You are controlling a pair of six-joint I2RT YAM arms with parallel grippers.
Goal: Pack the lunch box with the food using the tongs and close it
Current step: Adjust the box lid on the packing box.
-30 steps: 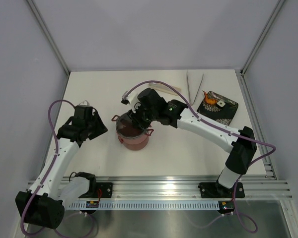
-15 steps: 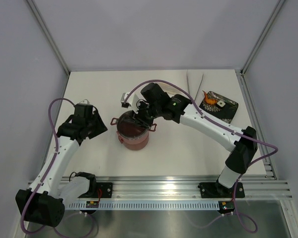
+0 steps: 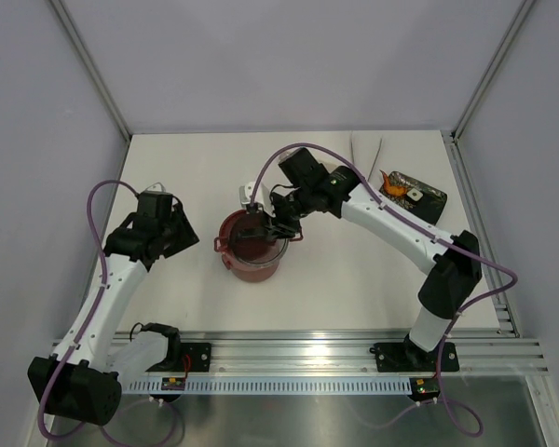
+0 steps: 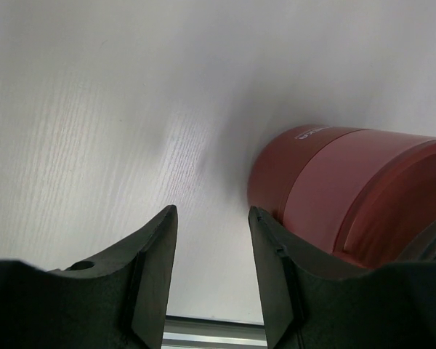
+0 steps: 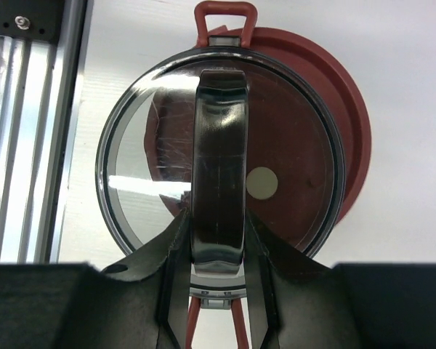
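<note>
Left end effector [image 4: 212,225]: fingers apart, nothing between them, only bare bench [image 3: 186,168] below.
Left arm pose: bent at the elbow, wrist low, aimed at the lunch box [image 3: 252,265], which stands just to this end effector's right, not touching.
Right end effector [image 5: 218,240]: clamped on the handle [image 5: 219,145] of the top lid [image 5: 152,145], one finger each side.
Top lid: held over the maroon stack, off-centre from it; red latch [image 5: 224,14] hangs loose on the side away from the fingers.
Right arm pose: stretched left across the bench, wrist pointing down.
Food: shrimp piece [image 3: 392,183] and white piece [image 3: 414,195] lie on the tray [image 3: 427,212], well to the right of the right end effector.
Tongs [image 3: 355,154]: on the bench beyond the tray, unheld.
Progress: packing judged not begun; picking up the tongs, moving the food and closing all remain.
</note>
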